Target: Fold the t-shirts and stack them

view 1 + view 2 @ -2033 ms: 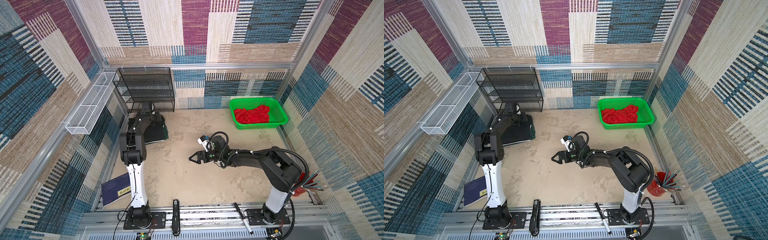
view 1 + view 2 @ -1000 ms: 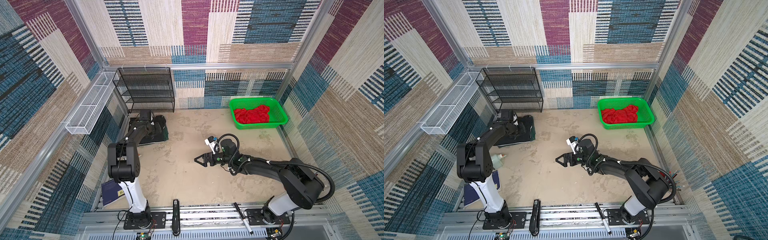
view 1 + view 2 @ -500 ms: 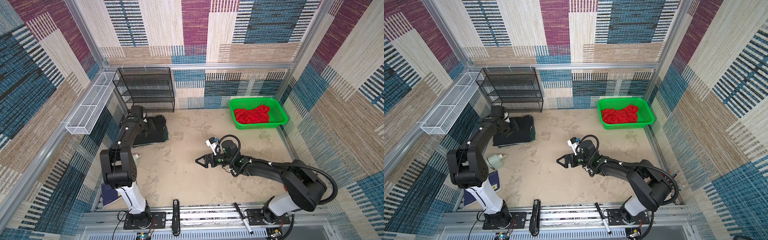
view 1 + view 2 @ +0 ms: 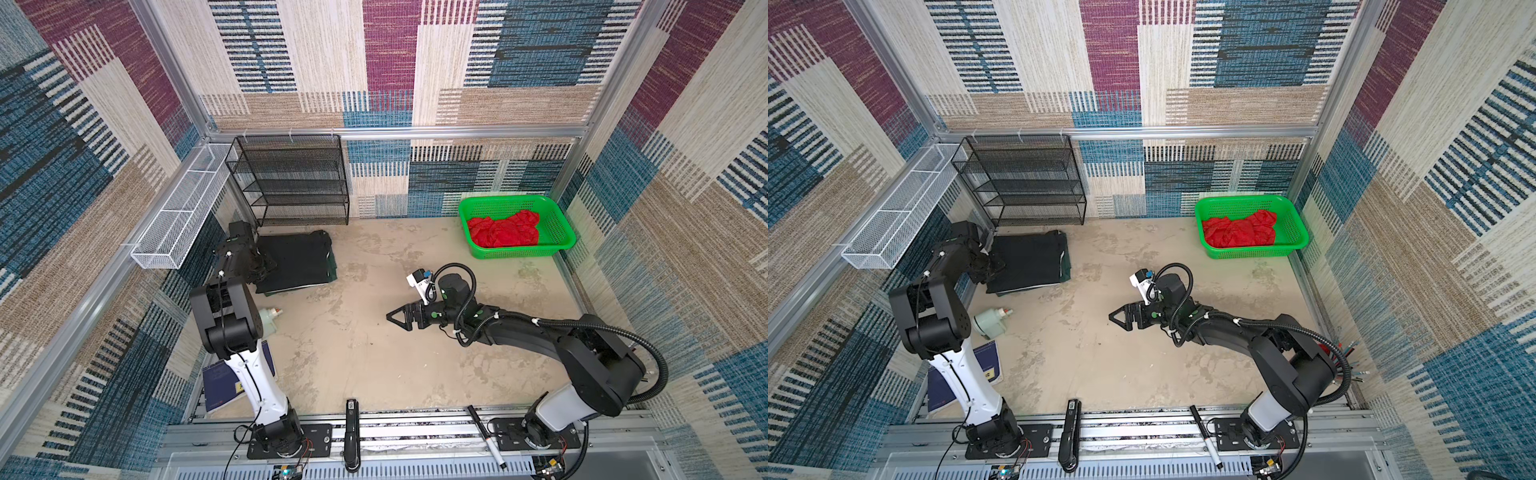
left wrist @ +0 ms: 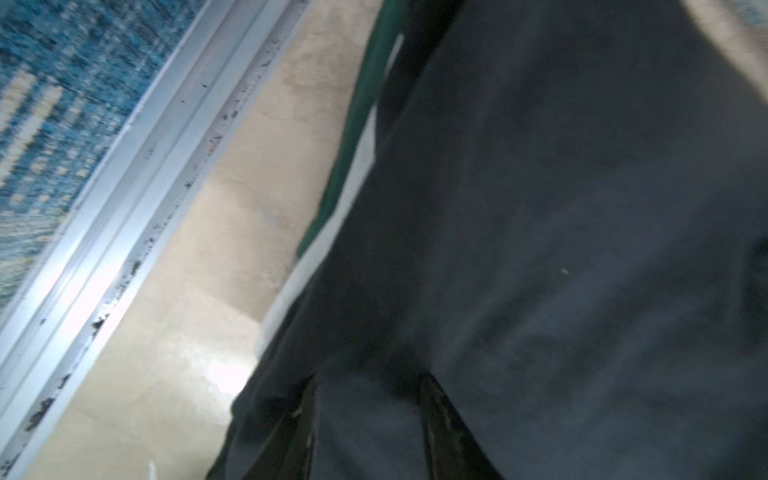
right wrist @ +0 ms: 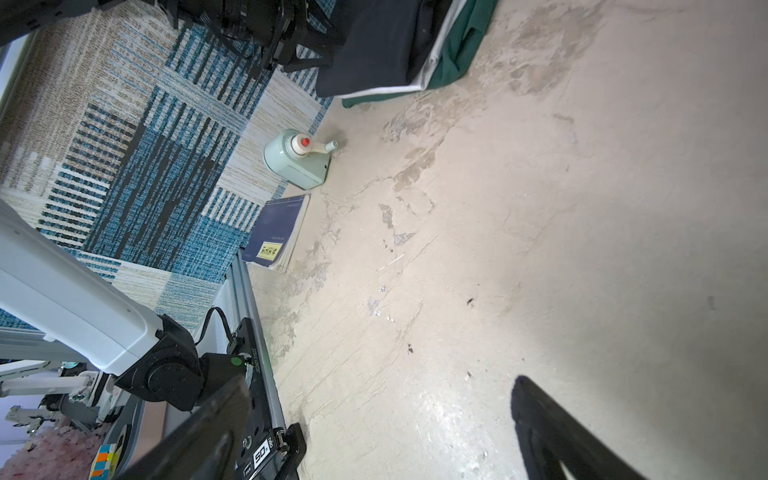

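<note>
One sandy surface (image 4: 374, 365) with two arms on it. There's one black wire rack (image 4: 291, 183) at the far left and one green basket (image 4: 519, 252) in the far right corner.

Four shirts total. Three are folded in a stack just in front of the rack: black shirt (image 4: 299, 257) on top, white shirt (image 6: 432, 70) under it, green shirt (image 6: 457, 50) at the bottom. The edges sit roughly square to the walls, with no obvious long side. The red shirt (image 4: 503, 230) is crumpled in the basket, stretched left to right.

The left pincer (image 5: 368, 378) is at the stack's left edge, partly apart with black cloth between. Can't tell if it's actually clamped. The right pincer (image 4: 399, 321) is wide apart and empty, mid-surface, pointing left.
</note>
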`<state>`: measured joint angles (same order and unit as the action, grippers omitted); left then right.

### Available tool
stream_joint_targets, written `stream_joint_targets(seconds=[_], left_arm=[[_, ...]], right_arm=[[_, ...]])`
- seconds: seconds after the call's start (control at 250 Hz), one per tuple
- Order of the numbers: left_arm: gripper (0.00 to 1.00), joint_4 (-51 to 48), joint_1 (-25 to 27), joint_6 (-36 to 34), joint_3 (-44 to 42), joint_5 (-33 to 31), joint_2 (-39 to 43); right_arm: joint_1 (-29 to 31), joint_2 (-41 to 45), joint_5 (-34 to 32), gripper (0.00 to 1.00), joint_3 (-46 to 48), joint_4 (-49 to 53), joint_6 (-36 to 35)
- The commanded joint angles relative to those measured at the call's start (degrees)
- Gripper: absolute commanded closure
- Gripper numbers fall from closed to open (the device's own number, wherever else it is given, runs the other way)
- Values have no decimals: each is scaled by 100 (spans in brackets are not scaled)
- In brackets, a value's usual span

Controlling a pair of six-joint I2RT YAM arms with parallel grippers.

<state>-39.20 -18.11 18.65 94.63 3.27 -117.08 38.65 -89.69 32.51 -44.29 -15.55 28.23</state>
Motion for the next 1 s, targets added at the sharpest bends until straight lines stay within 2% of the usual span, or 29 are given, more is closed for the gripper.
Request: stream_joint_targets(seconds=[0.0,0.084,0.26,0.392,0.512,0.58,0.704,0.724,0.736,0.8,0.904,0.996], left_arm=[[58,-227,0,-43,74,-175,-116],[58,-145,-6,-16,-106,-218,-88],[58,272,13,-79,-358,556,509],[56,233,259,-105,-738,971,1495],[53,357,920,-32,-1704,1610,2597],[44,680,1510,15,-2487,1772,3260],[12,1316,2433,179,-3892,1744,4276],[2,1418,2539,212,-4097,1683,4421],[0,1479,2593,242,-4225,1632,4513],[0,1804,2874,217,-4812,1111,4949],[0,1671,3230,179,-5222,-604,5476],[0,1808,3279,332,-5551,-1892,5901]], right_arm=[[11,-72,66,1,-32,-58,-50],[11,-51,105,1,39,-197,44],[11,232,12,1,190,-128,88],[-6,711,-968,1,234,593,63],[-212,1228,-1716,1,311,1163,-54],[-470,1476,-1868,1,376,1416,-146],[-1289,2060,-2349,1,700,1720,-239],[-1451,2169,-2478,1,764,1761,-235],[-1548,2231,-2575,1,792,1796,-232],[-1964,2615,-3242,1,982,1907,-237],[-2217,3380,-4521,1,1447,1589,-597],[-2234,4084,-5157,1,2071,819,-1201]])
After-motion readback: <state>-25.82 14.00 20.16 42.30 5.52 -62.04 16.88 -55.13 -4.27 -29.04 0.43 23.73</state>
